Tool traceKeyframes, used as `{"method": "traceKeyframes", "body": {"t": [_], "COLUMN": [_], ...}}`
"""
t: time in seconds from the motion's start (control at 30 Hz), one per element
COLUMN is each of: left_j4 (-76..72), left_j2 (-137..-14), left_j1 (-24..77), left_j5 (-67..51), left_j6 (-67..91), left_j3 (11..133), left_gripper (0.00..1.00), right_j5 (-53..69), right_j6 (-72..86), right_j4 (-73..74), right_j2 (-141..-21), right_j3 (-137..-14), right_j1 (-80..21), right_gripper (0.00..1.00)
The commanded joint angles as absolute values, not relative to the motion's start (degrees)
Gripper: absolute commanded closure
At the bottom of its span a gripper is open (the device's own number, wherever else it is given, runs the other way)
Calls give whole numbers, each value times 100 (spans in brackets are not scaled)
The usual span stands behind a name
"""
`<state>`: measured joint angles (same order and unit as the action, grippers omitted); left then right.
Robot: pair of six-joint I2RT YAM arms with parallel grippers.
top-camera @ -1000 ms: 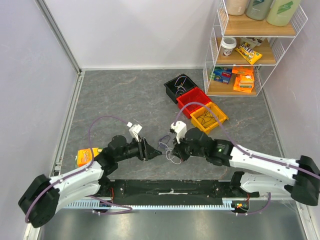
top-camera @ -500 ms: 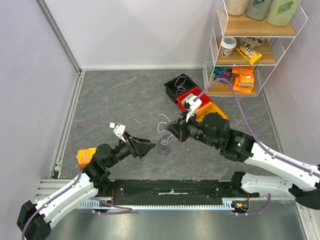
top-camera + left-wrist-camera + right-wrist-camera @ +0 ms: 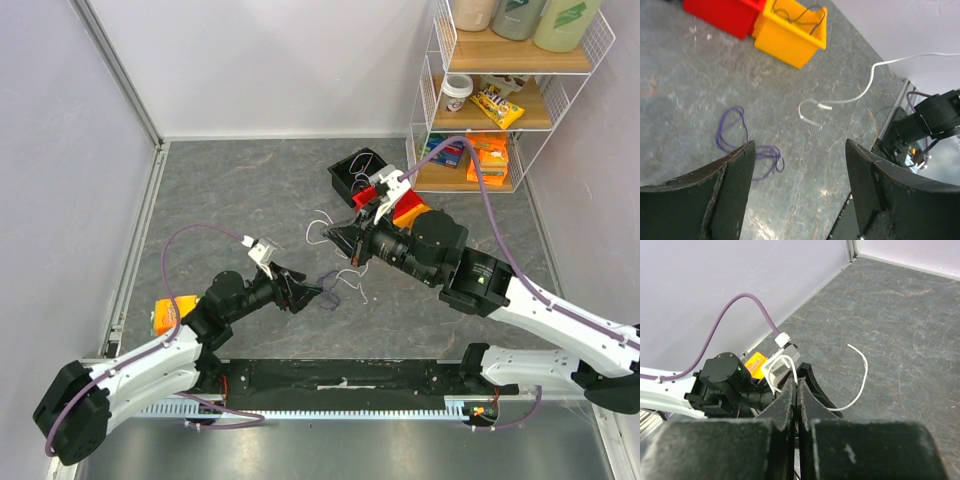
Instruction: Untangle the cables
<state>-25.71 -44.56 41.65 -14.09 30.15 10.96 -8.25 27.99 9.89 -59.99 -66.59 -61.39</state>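
My right gripper is shut on a thin white cable and holds it above the floor. In the right wrist view the white cable loops out of the closed gripper and trails down to the grey floor. A dark purple cable lies in loose loops on the floor, apart from the white one. My left gripper is open and empty, low, just left of the purple cable. In the left wrist view the purple cable lies beside the left finger of the open gripper, and the white cable hangs farther off. No red cable shows.
A black bin and a red bin stand behind my right arm; the red and yellow bins show in the left wrist view. An orange box lies by my left arm. A wire shelf rack stands at back right.
My right gripper has risen and moved back with the white cable, pulling it away from the purple one. My left arm drew back, then reached forward toward the purple cable.
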Motion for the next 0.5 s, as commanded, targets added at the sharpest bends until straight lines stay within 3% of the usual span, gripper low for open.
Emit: {"method": "traceKeyframes", "body": {"t": [0.0, 0.27, 0.4, 0.47], "left_j4": [-3813, -5737, -5818, -5949], "left_j2": [-4622, -5781, -6301, -6459], "left_j1": [4184, 4184, 4175, 4184], "left_j5": [-1599, -2751, -2654, -2672], "left_j6": [1873, 1977, 1855, 1977], "left_j3": [1467, 1547, 1775, 1828], "left_gripper": [21, 21, 47, 66], "right_j5": [-958, -748, -615, -650], "right_j6": [2927, 3023, 3102, 3103], "right_j4": [721, 633, 484, 448], "right_j2": [-6091, -6249, -6284, -6310], "right_j3": [-7145, -7470, -7576, -7655], "right_j1": [-6152, -6152, -6161, -6152], "right_gripper": [100, 100, 100, 100]}}
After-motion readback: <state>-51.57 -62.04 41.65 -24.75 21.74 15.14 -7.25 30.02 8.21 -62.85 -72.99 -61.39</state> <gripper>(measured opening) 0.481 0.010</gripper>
